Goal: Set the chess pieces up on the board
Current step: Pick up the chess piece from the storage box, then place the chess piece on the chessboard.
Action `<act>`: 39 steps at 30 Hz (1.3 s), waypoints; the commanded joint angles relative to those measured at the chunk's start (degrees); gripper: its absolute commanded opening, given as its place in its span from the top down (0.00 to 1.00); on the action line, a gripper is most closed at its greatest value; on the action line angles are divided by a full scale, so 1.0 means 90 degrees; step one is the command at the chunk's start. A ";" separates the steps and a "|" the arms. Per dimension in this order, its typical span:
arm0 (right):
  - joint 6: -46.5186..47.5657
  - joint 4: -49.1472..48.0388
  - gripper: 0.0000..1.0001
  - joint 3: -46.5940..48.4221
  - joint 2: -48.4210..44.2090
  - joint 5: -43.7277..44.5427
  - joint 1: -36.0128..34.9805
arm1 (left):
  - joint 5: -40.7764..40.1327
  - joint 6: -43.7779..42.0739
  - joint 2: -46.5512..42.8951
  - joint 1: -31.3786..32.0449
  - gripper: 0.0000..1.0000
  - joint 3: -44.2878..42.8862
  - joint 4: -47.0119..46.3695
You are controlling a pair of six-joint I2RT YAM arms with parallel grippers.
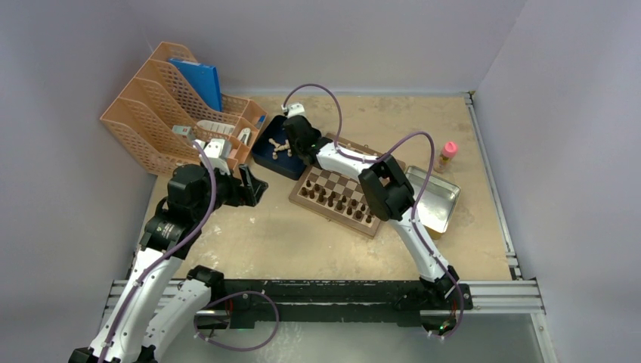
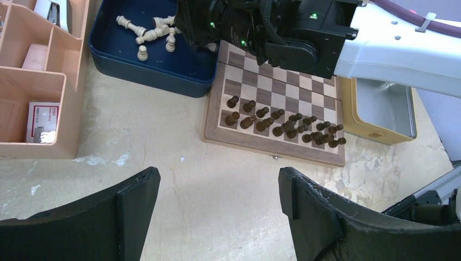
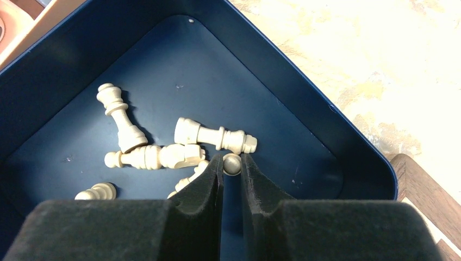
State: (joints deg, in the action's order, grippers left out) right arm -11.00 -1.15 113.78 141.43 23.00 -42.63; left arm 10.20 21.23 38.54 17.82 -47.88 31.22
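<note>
Beige tabletop (image 1: 302, 242): dark pieces (image 2: 282, 126) seem set on the board (image 2: 282, 87), some light chess pieces (image 3: 157, 156) lie in the blue tray (image 3: 217, 70) — right gripper (image 3: 232, 163) pinching one's round head, left gripper (image 2: 217, 174) spread, idle.

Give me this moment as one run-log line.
right pincer: shut on light piece in blue tray | left pincer: open, empty | board: only dark pieces visible

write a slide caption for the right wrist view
Right gripper pinches a light chess piece among others lying in the dark blue tray
</note>
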 commanded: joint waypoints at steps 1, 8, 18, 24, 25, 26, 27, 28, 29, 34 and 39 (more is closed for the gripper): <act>0.0087 -0.0173 0.85 0.0270 -0.0287 0.0078 0.0011 | -0.0029 -0.0103 -0.0016 0.0031 0.20 -0.0037 -0.0168; -0.0079 -0.0374 0.85 -0.0206 -0.0992 -0.0222 0.0011 | -0.0039 -0.0103 -0.0005 0.0031 0.20 -0.0049 -0.0168; -0.0290 -0.0409 0.85 -0.1255 -0.2194 -0.0113 0.0020 | 0.0005 -0.0094 0.0000 0.0031 0.20 -0.0041 -0.0171; -0.0668 -0.0126 0.85 -0.2158 -0.3059 0.0005 0.0020 | 0.0057 -0.0102 -0.0058 0.0031 0.20 -0.0039 -0.0178; -0.0742 -0.0097 0.85 -0.2340 -0.3218 0.0061 0.0018 | 0.0053 -0.0103 -0.0084 0.0031 0.20 -0.0034 -0.0178; -0.0820 -0.0058 0.85 -0.2525 -0.3376 0.0114 0.0012 | 0.0063 -0.0103 -0.0092 0.0031 0.20 -0.0033 -0.0178; -0.0933 -0.0013 0.85 -0.2721 -0.3512 0.0148 0.0019 | 0.0075 -0.0103 -0.0096 0.0031 0.20 -0.0037 -0.0178; -0.1038 0.0044 0.85 -0.2964 -0.3666 0.0204 0.0015 | 0.0091 -0.0103 -0.0098 0.0040 0.20 -0.0032 -0.0178; -0.1151 0.0099 0.85 -0.3148 -0.3806 0.0250 0.0012 | 0.0120 -0.0103 -0.0102 0.0041 0.20 -0.0032 -0.0178; -0.1613 0.0366 0.85 -0.4173 -0.4607 0.0621 0.0013 | 0.0227 -0.0132 -0.0095 0.0108 0.20 -0.0032 -0.0234; -0.1884 0.0547 0.85 -0.5170 -0.5469 0.1035 0.0030 | 0.0310 -0.0124 -0.0082 0.0169 0.20 -0.0022 -0.0237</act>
State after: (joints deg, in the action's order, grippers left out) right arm -24.03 2.28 71.66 99.24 26.92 -42.63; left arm 11.55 21.21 38.09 18.61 -47.88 31.11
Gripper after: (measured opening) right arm 0.154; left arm 0.804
